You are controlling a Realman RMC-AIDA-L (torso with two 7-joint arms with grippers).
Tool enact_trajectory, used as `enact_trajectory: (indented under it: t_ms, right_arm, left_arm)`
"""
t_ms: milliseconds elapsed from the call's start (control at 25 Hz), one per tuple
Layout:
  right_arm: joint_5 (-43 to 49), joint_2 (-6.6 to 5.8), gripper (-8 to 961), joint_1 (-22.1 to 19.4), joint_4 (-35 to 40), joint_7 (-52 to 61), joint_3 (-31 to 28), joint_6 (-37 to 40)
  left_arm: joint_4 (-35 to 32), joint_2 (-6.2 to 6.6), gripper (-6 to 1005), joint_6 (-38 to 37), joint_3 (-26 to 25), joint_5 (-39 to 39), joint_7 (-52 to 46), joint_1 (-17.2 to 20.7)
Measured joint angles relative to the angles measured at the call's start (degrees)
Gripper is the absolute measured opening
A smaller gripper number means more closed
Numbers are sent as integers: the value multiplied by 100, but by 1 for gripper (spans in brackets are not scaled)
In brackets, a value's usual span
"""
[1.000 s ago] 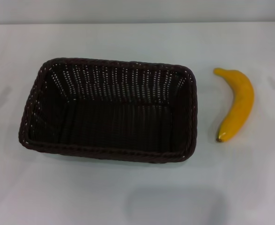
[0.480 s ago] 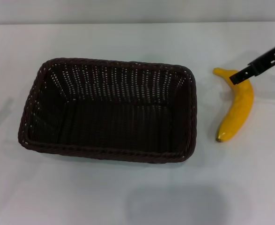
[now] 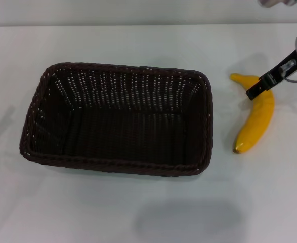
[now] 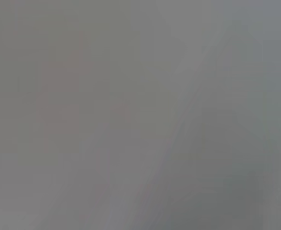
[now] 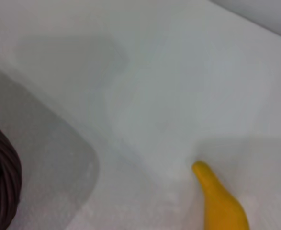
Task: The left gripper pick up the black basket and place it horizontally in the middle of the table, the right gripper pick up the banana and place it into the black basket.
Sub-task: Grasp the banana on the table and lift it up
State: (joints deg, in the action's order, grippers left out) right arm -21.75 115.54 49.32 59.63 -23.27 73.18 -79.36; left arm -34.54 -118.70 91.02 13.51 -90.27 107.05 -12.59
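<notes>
Since the basket (image 3: 117, 119) already lies mid-surface (image 3: 138, 212), I'd lower the right gripper (image 3: 253, 91), its finger spread unclear to me, squarely over the banana (image 3: 254, 112) at three o'clock.

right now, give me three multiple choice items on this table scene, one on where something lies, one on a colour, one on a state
1. Where does the banana lie relative to the black basket?
A. inside it
B. on the table, to the basket's right
C. to the basket's left

2. What colour is the banana?
A. green
B. red
C. yellow-orange

3. What is in the black basket?
A. nothing
B. the banana
C. a cup

Answers:
1 B: the head view shows it on bare tabletop past the basket's right rim.
2 C: its skin is yellow-orange with a dark tip.
3 A: only the woven floor shows, and the right gripper is over the banana's far end.
</notes>
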Motion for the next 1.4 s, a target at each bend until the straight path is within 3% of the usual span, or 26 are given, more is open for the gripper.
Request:
enact_trajectory:
  t_ms: [320,600,1200,1400]
  right_arm:
    - [168,-3,875,218,-468,246,207,98]
    - [463,-9,876,376,-761,605,744,225]
    - [96,-12,874,488,-1198,424,738,43]
    - [61,-20,799,478,-1110,383,716,-16]
  left_arm:
    - [133,7,892,-18,16,5,241,-27]
    - [243,7,892,-18,21,-1,300,-43]
    - [237,31,891,6,3,18,305,-34]
    - [230,36,891,20,-5,0,307,-17]
